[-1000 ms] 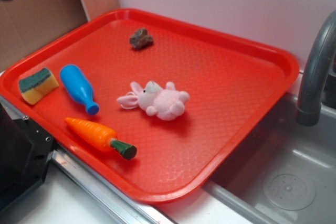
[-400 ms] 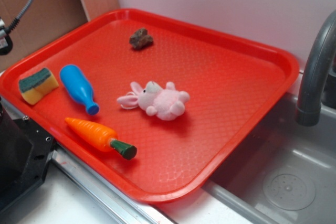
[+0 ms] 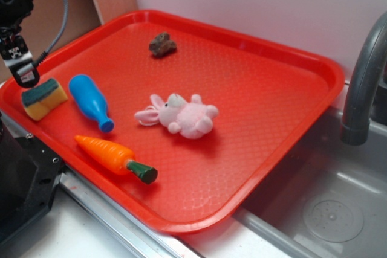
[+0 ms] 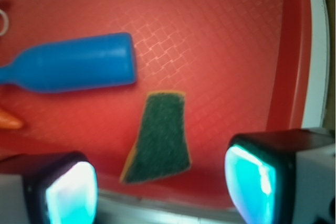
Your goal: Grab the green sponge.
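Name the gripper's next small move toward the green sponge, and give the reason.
Probably lower straight down. In the wrist view the gripper is open, with the green sponge lying between its two fingers, dark green face up. In the exterior view the gripper sits just above the sponge, beside the blue bottle.

Bright red tray (image 3: 290, 70) with a fine woven diamond texture; yellow foam green sponge (image 3: 43, 97) topped with dark green. Plain blue bottle (image 3: 89, 101), orange carrot (image 3: 109, 153) with a dark green stem, pale pink plush rabbit (image 3: 180, 115), mottled brown-grey lump (image 3: 162, 44). Black gripper (image 4: 163, 188) with glowing cyan pads (image 4: 252, 184), grey faucet (image 3: 363, 83).
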You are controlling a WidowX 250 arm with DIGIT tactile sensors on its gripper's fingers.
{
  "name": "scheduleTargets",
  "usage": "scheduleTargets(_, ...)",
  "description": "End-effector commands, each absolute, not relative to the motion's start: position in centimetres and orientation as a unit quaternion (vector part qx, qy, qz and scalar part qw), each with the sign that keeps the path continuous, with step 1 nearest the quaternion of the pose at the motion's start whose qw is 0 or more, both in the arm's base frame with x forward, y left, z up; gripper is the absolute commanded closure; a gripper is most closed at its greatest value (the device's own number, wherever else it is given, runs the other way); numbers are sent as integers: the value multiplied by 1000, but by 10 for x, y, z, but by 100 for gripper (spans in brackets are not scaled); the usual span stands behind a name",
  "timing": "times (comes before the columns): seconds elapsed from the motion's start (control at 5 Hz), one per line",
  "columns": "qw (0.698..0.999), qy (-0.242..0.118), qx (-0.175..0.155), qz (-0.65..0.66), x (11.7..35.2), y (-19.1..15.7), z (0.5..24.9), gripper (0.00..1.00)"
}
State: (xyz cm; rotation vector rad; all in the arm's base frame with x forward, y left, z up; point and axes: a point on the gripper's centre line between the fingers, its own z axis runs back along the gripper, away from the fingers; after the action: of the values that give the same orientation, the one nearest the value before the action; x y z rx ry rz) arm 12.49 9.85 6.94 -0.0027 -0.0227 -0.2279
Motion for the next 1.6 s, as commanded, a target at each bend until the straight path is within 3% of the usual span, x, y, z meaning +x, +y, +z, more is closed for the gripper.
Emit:
scheduleTargets(0.0,992,-1,3,-124,111,99,38,0)
scheduleTargets(0.2,991,25,25,-127,127,87,25,0)
scheduleTargets(0.4,991,32,28,-126,132,84,27,100)
scheduleTargets(0.8,992,43,14,-122,134,86,36,100)
scheduleTargets(1.0,994,25,16,-109,157,86,86,100)
scheduleTargets(1.2,996,8,44,-82,199,73,138,100)
scheduleTargets(1.4,996,9,54,-76,225,59,187,100)
